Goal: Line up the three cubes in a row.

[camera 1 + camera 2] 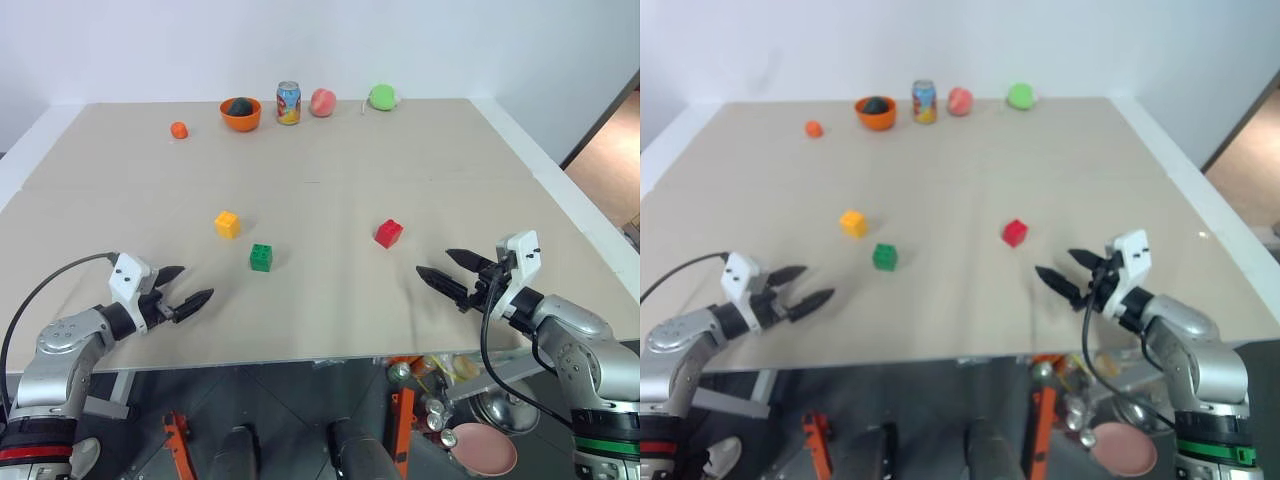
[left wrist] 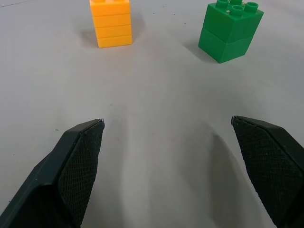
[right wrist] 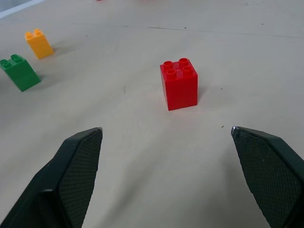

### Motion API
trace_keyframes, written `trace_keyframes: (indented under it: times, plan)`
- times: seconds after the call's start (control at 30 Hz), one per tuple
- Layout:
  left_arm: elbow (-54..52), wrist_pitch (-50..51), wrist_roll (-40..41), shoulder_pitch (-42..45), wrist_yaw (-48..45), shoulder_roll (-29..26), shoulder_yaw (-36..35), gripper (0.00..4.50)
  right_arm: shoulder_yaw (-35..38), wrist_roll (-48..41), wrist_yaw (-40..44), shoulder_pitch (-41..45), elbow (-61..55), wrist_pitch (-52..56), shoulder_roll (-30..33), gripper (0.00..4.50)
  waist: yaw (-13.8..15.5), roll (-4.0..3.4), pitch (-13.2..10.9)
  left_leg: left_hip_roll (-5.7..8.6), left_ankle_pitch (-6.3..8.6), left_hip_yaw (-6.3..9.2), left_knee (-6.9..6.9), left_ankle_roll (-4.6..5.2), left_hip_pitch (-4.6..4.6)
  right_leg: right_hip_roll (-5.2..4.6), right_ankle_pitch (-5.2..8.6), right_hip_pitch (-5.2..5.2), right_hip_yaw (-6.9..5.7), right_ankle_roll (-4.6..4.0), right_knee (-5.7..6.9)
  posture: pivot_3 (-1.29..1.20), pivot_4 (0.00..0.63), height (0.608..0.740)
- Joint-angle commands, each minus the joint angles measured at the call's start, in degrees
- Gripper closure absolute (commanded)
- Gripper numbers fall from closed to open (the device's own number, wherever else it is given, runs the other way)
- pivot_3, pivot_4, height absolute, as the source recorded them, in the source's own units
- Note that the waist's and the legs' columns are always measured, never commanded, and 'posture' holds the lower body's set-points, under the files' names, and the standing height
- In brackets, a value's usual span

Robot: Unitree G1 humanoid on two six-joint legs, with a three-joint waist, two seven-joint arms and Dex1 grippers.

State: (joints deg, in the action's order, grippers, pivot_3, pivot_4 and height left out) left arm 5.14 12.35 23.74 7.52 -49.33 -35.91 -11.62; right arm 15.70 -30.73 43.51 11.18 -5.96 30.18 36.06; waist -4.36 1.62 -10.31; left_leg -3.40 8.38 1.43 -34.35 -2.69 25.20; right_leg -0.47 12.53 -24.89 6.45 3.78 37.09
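1. Left wrist view cuts both black fingers [image 2: 78, 166] of the left gripper [image 1: 183, 288] off at the frame edge; they stand wide apart with nothing between them, over the table [image 1: 330, 200] at its near left edge.
2. Near right, the right gripper [image 1: 447, 270] is spread just as wide and empty.
3. Just past the left gripper sit the green cube [image 1: 261, 257] and, a little farther left, the yellow cube [image 1: 227, 223], near each other but apart; the yellow top is clipped in the left wrist view.
4. The red cube [image 1: 388, 233] stands alone, well to their right; the right wrist view shows four studs on top.
5. Along the far edge: an orange ball [image 1: 179, 129], an orange bowl [image 1: 241, 114] holding something dark I can't identify, a can [image 1: 289, 103], a pink fruit [image 1: 322, 102] and a green fruit [image 1: 382, 96].
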Motion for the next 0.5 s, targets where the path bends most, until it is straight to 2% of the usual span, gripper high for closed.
trace_keyframes:
  times: [0.03,0.23,0.5]
  plan:
    - [-2.9,0.0,2.7,2.6,-2.1,-0.1,-0.8,0.06,-1.0,0.7,1.2,1.2,-1.4,-1.1,1.3,0.00,0.0,0.00,0.0,0.00,0.00,0.00,0.00,0.00,0.00,0.00,0.00,0.00,0.00,0.00,0.00,0.00,0.150,0.740]
    - [-6.9,0.5,8.2,5.5,-10.8,-0.6,0.3,0.06,-8.2,10.7,-2.8,7.2,7.0,-6.3,0.2,0.00,0.0,0.04,0.0,-0.01,-0.01,-0.05,-0.09,0.00,-0.02,0.01,-0.09,0.03,0.02,0.00,0.01,0.00,0.150,0.740]
    - [-11.5,0.5,7.5,6.1,-17.2,-2.2,5.4,0.06,-13.8,18.9,-3.9,20.4,26.5,-15.6,-3.5,0.00,-0.1,0.04,0.0,-0.07,-0.01,-0.12,-0.05,0.01,-0.03,0.09,-0.09,-0.01,0.06,0.06,0.05,0.00,0.150,0.740]
